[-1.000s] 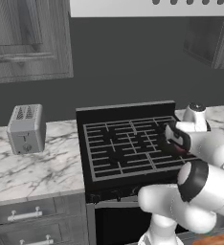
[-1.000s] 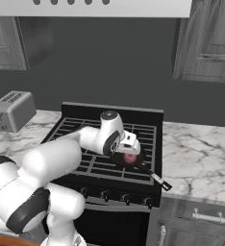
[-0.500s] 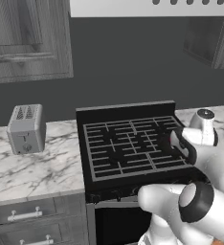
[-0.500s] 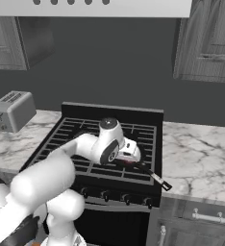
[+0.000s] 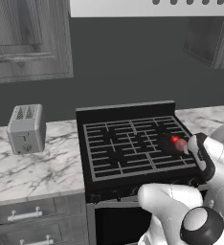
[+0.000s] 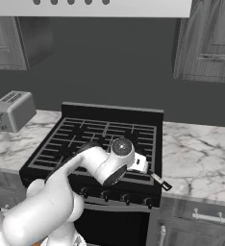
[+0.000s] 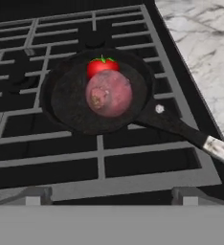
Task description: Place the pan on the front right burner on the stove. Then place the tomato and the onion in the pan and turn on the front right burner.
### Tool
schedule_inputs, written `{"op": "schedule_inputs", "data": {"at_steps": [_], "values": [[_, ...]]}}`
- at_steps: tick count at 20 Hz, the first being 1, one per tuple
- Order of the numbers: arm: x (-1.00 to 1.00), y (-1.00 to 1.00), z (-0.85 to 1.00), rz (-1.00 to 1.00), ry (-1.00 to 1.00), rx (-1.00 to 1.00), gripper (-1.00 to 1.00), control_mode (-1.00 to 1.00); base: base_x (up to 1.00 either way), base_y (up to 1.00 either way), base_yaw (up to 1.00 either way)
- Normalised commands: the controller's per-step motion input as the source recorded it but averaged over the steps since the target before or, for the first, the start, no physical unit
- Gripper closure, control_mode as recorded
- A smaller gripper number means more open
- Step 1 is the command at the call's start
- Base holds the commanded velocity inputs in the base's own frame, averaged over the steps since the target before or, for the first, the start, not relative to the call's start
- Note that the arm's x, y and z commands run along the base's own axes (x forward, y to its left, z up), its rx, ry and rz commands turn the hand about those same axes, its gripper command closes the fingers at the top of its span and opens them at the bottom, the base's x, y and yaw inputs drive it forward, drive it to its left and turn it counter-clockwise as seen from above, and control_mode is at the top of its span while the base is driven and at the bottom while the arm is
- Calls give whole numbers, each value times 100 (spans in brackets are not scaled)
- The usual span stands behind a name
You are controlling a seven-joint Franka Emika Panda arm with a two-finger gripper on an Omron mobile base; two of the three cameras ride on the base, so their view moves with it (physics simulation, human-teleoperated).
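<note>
- Hand: fingers spread, holding nothing, at the stove's front right corner.
- Toaster: on the counter, left of the stove.
- Pan: on the front right burner, holding the tomato and, touching it, the onion.

- The stove stands between two stretches of marble worktop, with a row of knobs along its front edge.
- The white arm reaches up from the lower left and bends over the front right part of the grates.
- The pan's handle sticks out past the arm toward the stove's front right corner.
- A grey toaster sits on the worktop at the left.
- Dark cabinets hang above.
</note>
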Motion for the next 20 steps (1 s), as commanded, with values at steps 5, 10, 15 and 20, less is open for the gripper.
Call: {"op": "schedule_inputs", "data": {"at_steps": [5, 10, 15, 20], "values": [[-45, -2, 5, 11, -27, 0, -100, -100, 0, 0, 0], [-64, 0, 1, 10, -32, 0, -100, -100, 0, 0, 0], [-62, 0, 0, 9, -25, 0, -100, -100, 0, 0, 0], [-42, 0, 0, 7, -13, 0, -100, -100, 0, 0, 0]]}}
